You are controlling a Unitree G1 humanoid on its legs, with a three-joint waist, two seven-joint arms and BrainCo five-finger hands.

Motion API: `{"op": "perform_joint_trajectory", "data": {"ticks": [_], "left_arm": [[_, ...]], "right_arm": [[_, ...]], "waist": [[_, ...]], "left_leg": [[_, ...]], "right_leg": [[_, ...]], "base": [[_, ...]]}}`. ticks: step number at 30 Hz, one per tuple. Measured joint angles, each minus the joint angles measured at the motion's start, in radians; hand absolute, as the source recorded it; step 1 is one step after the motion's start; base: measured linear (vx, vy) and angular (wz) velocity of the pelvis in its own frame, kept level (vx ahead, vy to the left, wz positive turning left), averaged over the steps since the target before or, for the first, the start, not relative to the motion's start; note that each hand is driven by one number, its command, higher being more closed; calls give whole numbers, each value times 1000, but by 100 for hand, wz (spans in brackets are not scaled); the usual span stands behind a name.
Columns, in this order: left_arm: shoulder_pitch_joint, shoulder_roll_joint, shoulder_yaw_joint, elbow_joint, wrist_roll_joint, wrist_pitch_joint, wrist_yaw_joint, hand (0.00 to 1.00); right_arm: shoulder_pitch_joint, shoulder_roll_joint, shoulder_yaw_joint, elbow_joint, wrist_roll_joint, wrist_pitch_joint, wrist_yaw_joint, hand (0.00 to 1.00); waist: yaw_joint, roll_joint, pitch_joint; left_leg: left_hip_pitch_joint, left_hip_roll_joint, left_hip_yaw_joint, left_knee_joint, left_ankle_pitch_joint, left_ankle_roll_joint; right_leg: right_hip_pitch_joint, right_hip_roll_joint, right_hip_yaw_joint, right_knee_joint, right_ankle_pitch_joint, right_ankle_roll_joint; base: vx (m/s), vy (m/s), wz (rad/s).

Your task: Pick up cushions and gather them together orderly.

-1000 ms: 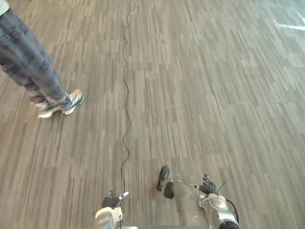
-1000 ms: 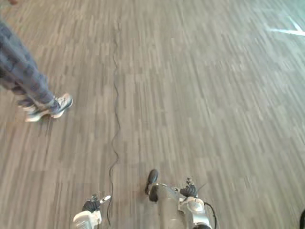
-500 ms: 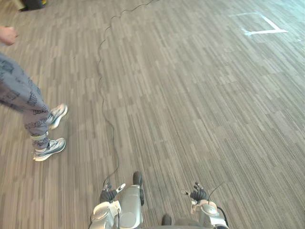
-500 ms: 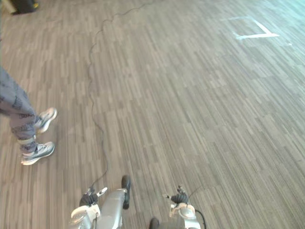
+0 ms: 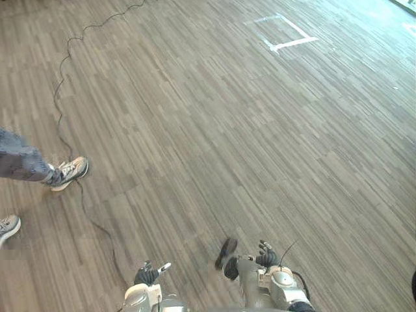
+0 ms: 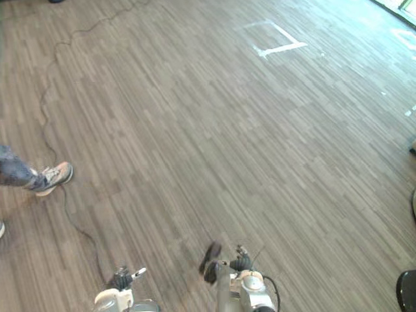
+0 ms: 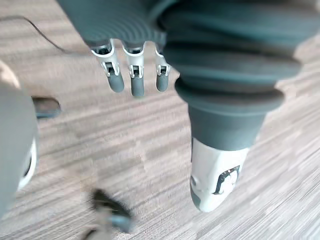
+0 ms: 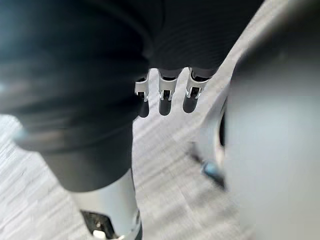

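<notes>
Two robot hands, nothing carried.

1. left robot hand [image 7: 132,82]: fingers straight and slack, pointing down toward the floor [image 5: 227,130], with nothing between them and the thumb.
2. right robot hand [image 8: 165,100]: same posture, fingers loose and clear of any object. Both hang low at the robot's sides. This reads as a walking posture with no load: arms kept in, fingers relaxed and free to spread round something soft when needed.
3. cushions: in neither hand, and where they lie cannot be told from this stretch of floor. Judged stage is search or approach, with gathering not yet begun.
4. floor: grey-brown covering in a striped plank pattern, running wide ahead of the robot.
5. white tape marking [image 5: 283,32]: an angular outline stuck to the floor on the far side. It is probably a boundary or placement mark, and whether it is the gathering spot is uncertain.
6. person: a trouser leg [image 5: 23,162], one trainer [image 5: 68,172] and a second trainer [image 5: 8,226], on the robot's left and well apart from both hands. The person is likely keeping out of the robot's path.
</notes>
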Motion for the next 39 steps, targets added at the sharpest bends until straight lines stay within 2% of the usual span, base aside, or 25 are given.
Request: {"op": "perform_joint_trajectory", "data": {"ticks": [1,2,3,4,5,6,7,9,12,14,15,16,17,19,21,23,26,27,29,32,34,35,37,38,39], "left_arm": [[-5,-12,2,5,12,1,-1,0],[-5,-12,2,5,17,1,-2,0],[-6,-20,1,7,28,-1,-1,0],[-11,-27,12,20,32,1,-3,0],[-14,-31,14,21,33,2,-4,0],[-26,-40,19,18,33,1,-5,0],[-30,-36,19,10,33,-3,-4,0],[-32,-20,20,-9,31,-12,-6,0],[-32,-25,32,-53,17,-21,-5,0],[-31,-38,46,-58,6,-23,-3,0],[-31,-39,47,-57,5,-23,-3,0],[-23,-39,47,-60,3,-24,-3,0],[-22,-30,48,-68,1,-24,-5,0],[-25,-15,60,-78,1,-25,-5,0],[-25,-20,68,-77,0,-23,-4,0],[-20,-9,55,-51,-5,-10,-3,0],[-8,5,30,-29,-4,-7,-3,0],[-2,12,16,-29,-4,-8,-3,0],[-4,9,16,-20,-2,-5,-3,0],[-10,8,-6,13,22,6,-3,0],[-7,9,-19,18,32,5,-3,0],[-4,4,-21,26,50,4,-6,0],[-6,-4,-26,27,62,3,-9,0],[-18,-21,-28,36,76,2,-18,0],[-19,-34,-21,41,78,3,-19,0]], "right_arm": [[-14,-11,-1,2,0,1,1,0],[-14,-11,-2,2,0,2,1,0],[-15,-11,-18,-2,-1,1,6,0],[-16,-18,-17,-2,-1,1,6,0],[-17,-19,-14,-2,-1,1,6,0],[-18,-24,-8,11,0,12,5,0],[-14,-21,-8,19,1,18,1,0],[-3,-14,-8,20,2,20,-2,0],[0,-19,-11,21,3,18,-5,0],[32,-18,-16,25,2,17,-9,0],[39,-18,-16,26,2,17,-9,0],[50,-23,-15,26,2,14,-14,0],[52,-13,-15,32,2,11,-14,0],[45,15,-14,42,1,8,-12,0],[52,27,-10,47,0,9,-11,0],[49,21,-8,36,-1,1,0,0],[48,14,-7,22,-2,-3,5,0],[48,14,-7,17,-2,-3,6,0],[34,5,-8,1,-1,-8,6,0],[25,-26,-10,-3,-2,-7,7,0],[46,-27,-21,-16,0,-9,7,0],[57,-33,-27,-39,-1,-9,14,0],[54,-36,-37,-46,-9,-9,23,0],[52,-39,-38,-66,-39,-8,28,0],[51,-45,-37,-69,-39,-4,29,0]], "waist": [[3,35,-10],[2,40,-14],[-3,54,-18],[-5,74,-12],[-2,78,-9],[0,95,5],[3,86,13],[5,60,18],[40,49,15],[51,59,15],[52,58,15],[58,47,4],[57,19,-4],[58,-18,-15],[59,-21,-15],[47,-28,-12],[30,-20,-10],[29,-18,-11],[12,-11,-8],[-22,9,6],[-24,3,2],[-29,22,-19],[-27,51,-43],[-26,76,-35],[-21,96,-26]], "left_leg": [[-1,37,2,26,17,-30],[-10,45,-3,48,26,-48],[-69,89,-32,207,67,-93],[-175,149,-75,480,168,-82],[-203,169,-83,548,173,-81],[-320,226,-99,840,122,-68],[-382,232,-97,940,64,-52],[-478,183,-90,914,-1,-17],[-635,88,-149,564,-26,21],[-676,44,-236,203,121,0],[-674,41,-240,185,141,-3],[-648,33,-234,157,265,-3],[-648,8,-225,190,289,40],[-678,-5,-198,279,199,75],[-660,-4,-169,334,135,105],[-501,-41,-106,301,41,118],[-351,-48,-69,214,22,122],[-262,-44,-49,131,22,121],[-196,-30,-24,59,16,105],[-64,4,12,4,14,99],[-1,0,8,-2,8,36],[45,30,-15,45,-6,-3],[14,72,-34,132,12,-36],[-87,131,-97,423,148,-81],[-162,169,-134,603,211,-82]], "right_leg": [[-26,20,6,81,-66,-16],[-34,23,6,103,-89,-19],[-43,45,15,159,-145,-31],[-2,83,34,151,-189,-33],[14,93,41,139,-190,-35],[115,148,68,67,-196,-38],[186,167,97,24,-204,-43],[295,169,155,-36,-222,-30],[389,169,291,-92,-259,0],[489,151,362,-130,-310,50],[503,147,369,-133,-316,54],[547,125,411,-140,-351,88],[557,93,433,-133,-368,109],[527,63,435,-70,-379,123],[474,37,437,94,-397,154],[291,-57,385,602,-370,251],[226,-89,277,709,-413,200],[163,-93,156,651,-450,141],[47,-75,47,479,-444,129],[-15,-9,-35,54,-230,114],[-13,2,-30,-42,-164,107],[-43,21,26,55,-35,-2],[-84,35,41,161,-102,-30],[-60,56,41,242,-205,-37],[-14,82,51,230,-234,-36]], "base": [[674,-191,-26],[511,-211,-45],[626,-293,-53],[653,-288,-56],[740,-199,-61],[590,-92,-57],[644,-59,-80],[437,4,-78],[467,130,-131],[501,272,-87],[540,316,-74],[572,315,-63],[681,362,-64],[558,218,-44],[537,229,-46],[493,207,-58],[528,104,-27],[523,47,-24],[654,9,-21],[633,-44,-7],[701,-126,0],[790,-162,-5],[859,-254,-30],[938,-300,-54],[632,-175,-47]]}}
